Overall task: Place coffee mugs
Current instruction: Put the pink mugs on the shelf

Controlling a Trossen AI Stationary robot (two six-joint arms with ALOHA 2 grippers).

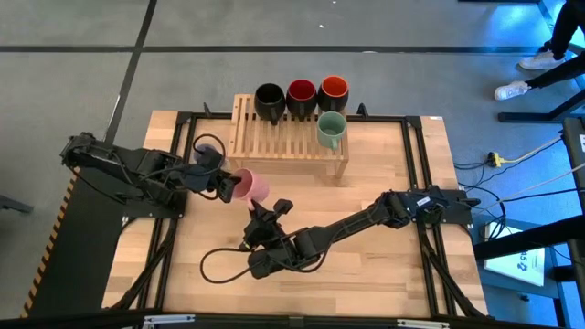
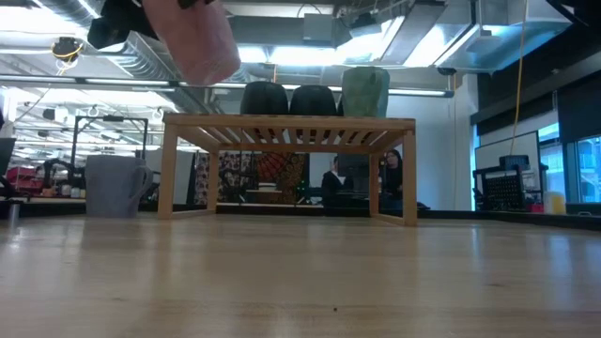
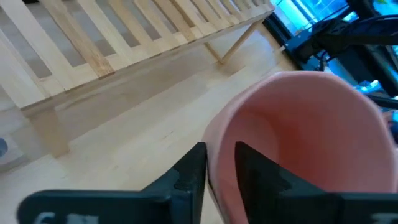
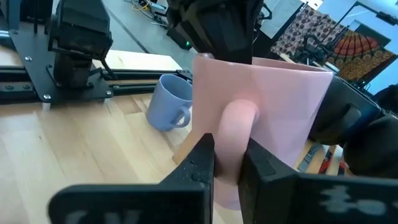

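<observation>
Pink ceramic mug (image 1: 252,185) hangs airborne, left jaws (image 1: 228,185) opening around its rim, right jaws (image 1: 259,212) straddling its handle (apparently a handover) toward the slatted wooden rack (image 1: 285,139).

Left arm reaches in from table's left edge, wrist level; left gripper (image 1: 228,185) raised above table, fingers (image 3: 189,177) opening around rim wall of small pink ceramic mug (image 1: 251,185), one finger inside, one outside. Right arm stretches from right edge, elbow low; right gripper (image 1: 261,217) just beside left gripper, fingers (image 4: 199,163) straddling mug's handle.
</observation>
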